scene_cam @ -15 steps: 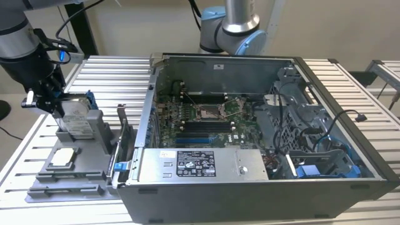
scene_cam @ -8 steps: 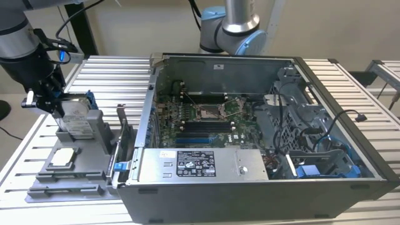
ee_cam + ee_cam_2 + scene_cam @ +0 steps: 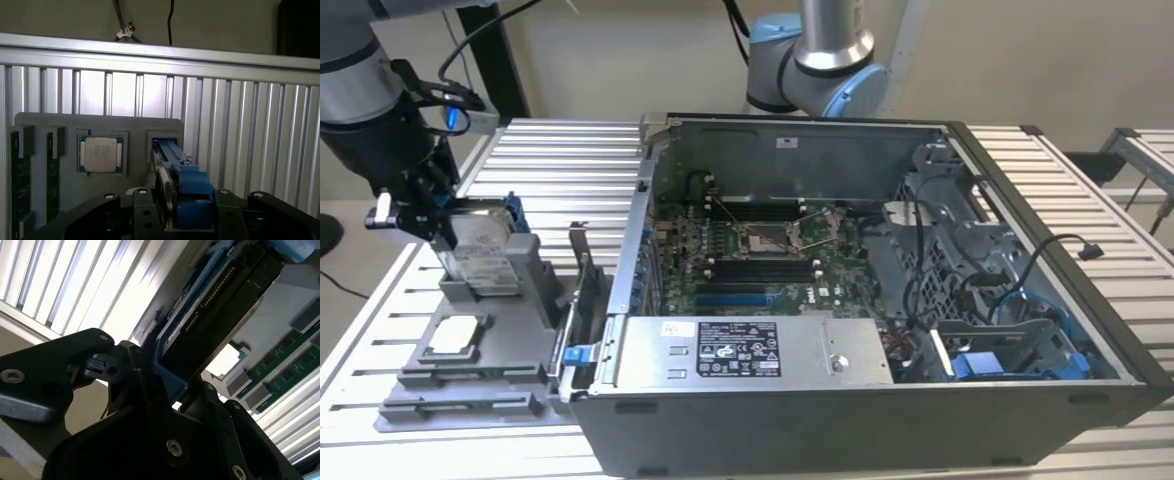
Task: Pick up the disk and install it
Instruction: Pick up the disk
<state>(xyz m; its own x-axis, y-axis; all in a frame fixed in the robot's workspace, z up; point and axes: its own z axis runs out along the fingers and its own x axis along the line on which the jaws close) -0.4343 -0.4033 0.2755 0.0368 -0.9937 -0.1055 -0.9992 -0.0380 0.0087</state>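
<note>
The disk [image 3: 483, 252] stands on end in a slot at the far end of the grey fixture [image 3: 480, 372]. Its long axis is close to vertical, with the top leaning slightly toward the exterior view's left. The silver labelled face looks out toward the fixture's near end, and the blue carrier frame runs along its edges. In the first wrist view the disk [image 3: 165, 182] is seen edge-on, reaching away from the camera into the fixture's [image 3: 65, 131] slot. In the second wrist view its dark underside and connector row [image 3: 220, 315] show.

The gripper [image 3: 438, 225] sits at the disk's upper end, above the fixture. In both wrist views its black fingers [image 3: 142, 212] straddle the disk, one against the metal face and one against the blue carrier, so the gripper [image 3: 181, 220] is clamped on the disk. The second wrist view shows the blue frame wedged in the gripper [image 3: 170, 390].

The arm [image 3: 360, 90] drops steeply over the fixture's far end, wrist bent so the gripper points down.

On the same fixture, the processor chip [image 3: 458, 335] lies flat nearer its middle. The open computer case [image 3: 854, 420] stands just beside the fixture on the table [image 3: 560, 160].
</note>
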